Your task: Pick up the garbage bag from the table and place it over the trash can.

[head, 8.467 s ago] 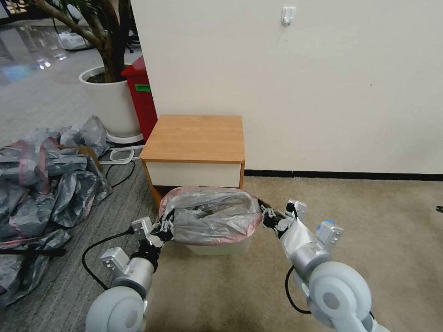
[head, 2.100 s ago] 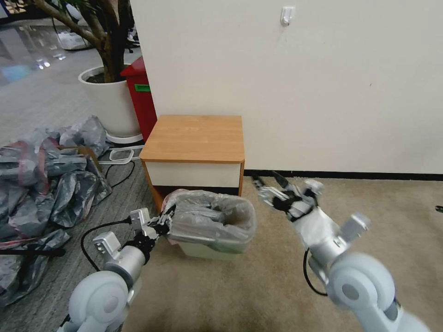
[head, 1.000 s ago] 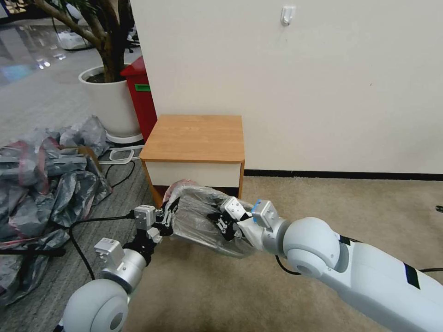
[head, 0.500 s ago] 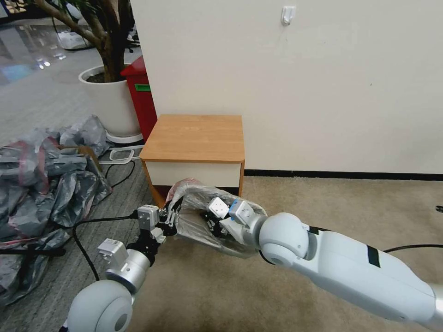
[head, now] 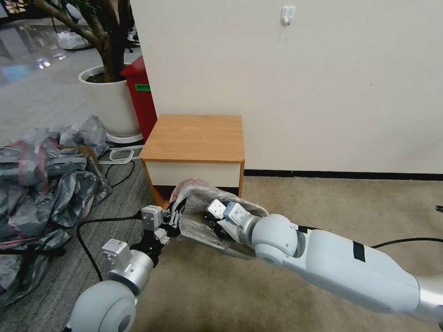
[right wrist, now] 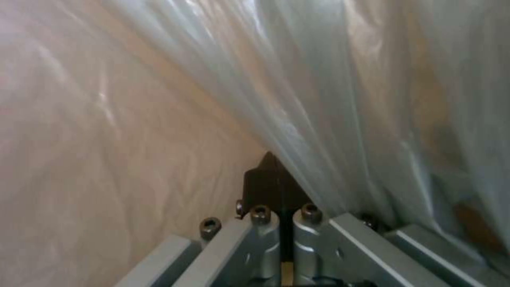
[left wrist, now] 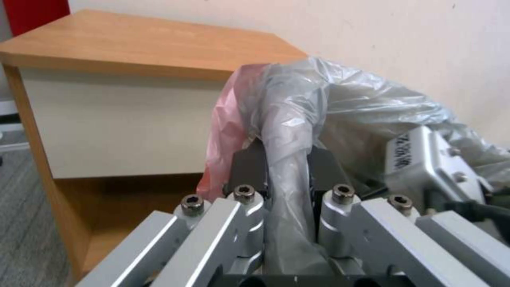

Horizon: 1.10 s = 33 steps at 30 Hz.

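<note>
The garbage bag (head: pixel 198 203), thin grey plastic with a pink rim band, hangs open in front of the table (head: pixel 194 138), its rim held up at the left. My left gripper (head: pixel 175 219) is at the bag's left edge and is shut on a gathered strip of its rim (left wrist: pixel 287 171); dark pads (left wrist: pixel 250 163) press it from both sides. My right arm reaches across from the right, and its gripper (head: pixel 214 226) is down inside the bag. In the right wrist view its fingers (right wrist: pixel 273 183) are shut together with plastic film all around. The trash can is hidden under the bag and the arm.
A large heap of grey and pink bags (head: pixel 41 175) lies on the floor at the left. A white plant pot (head: pixel 110 101) and a red bin (head: pixel 140 97) stand behind the table. A black cable (head: pixel 85 240) runs past my left arm. Open carpet lies to the right.
The right arm has swung from the bag's right side across and down into the bag. The left gripper has crept forward and up with the rim.
</note>
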### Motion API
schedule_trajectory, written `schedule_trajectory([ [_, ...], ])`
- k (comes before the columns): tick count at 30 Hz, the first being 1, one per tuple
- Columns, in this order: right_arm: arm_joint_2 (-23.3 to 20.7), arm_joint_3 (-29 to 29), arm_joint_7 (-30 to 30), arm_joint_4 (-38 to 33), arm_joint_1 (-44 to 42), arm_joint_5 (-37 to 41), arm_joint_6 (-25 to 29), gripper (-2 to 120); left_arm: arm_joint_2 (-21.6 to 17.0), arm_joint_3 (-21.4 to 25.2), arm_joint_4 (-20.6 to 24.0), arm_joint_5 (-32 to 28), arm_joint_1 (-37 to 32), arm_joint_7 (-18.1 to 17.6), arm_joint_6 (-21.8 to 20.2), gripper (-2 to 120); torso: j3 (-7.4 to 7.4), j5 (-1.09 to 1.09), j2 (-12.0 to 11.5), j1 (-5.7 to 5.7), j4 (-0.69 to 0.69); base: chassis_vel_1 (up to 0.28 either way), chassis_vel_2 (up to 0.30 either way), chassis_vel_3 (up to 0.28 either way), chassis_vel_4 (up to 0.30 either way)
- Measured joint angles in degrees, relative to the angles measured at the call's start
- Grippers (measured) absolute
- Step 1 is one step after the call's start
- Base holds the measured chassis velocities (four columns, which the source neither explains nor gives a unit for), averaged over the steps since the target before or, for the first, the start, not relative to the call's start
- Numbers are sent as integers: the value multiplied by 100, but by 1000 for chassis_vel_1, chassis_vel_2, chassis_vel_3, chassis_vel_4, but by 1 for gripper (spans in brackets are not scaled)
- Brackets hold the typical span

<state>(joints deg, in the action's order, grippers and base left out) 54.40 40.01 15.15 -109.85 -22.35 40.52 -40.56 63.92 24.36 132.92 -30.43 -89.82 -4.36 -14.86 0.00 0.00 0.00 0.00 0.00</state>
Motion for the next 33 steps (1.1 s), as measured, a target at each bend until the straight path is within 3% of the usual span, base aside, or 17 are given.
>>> schedule_trajectory([
  [15,92,816,-1,188,627,-210,0,0,23,4,-49,-186,99,7,-57,9,0,0,0,0,0,0,0,0,0],
  [33,154,1464,143,453,1255,672,-1,0,16,23,27,57,110,339,-23,9,-1,0,0,0,0,0,0,0,0],
])
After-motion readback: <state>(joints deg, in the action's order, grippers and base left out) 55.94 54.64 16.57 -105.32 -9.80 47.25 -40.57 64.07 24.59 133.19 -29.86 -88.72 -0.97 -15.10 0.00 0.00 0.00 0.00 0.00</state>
